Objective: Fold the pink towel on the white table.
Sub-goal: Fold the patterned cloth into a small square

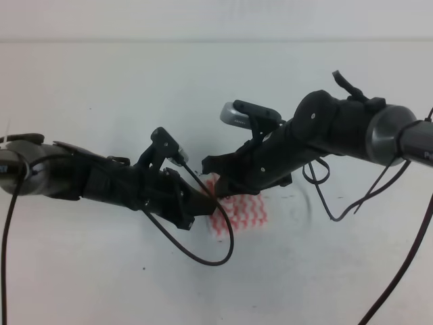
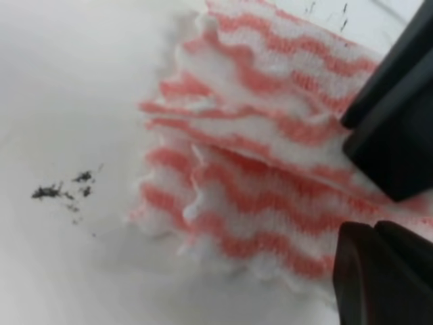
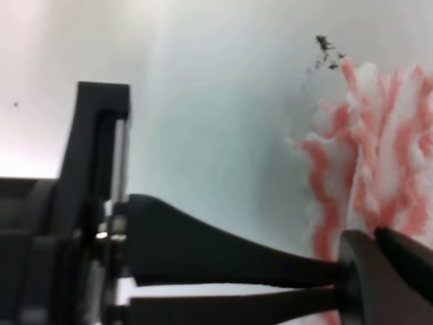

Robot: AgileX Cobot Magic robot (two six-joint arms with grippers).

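I see both pincers meet at bunched pink towel on white desk; left pincer pinching towel edge; right pincer pressed together on towel.

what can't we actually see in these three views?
- Exterior high: both arms cover part of the pink towel; both claw tips are hidden.
- Left wrist: the left claw is cut off by the frame edge; its grip is unclear.
- Right wrist: the right claw meets the towel at the blurred corner; fold count is unreadable.

Both arms hide part of the pink towel from above; each wrist view crops its far edge
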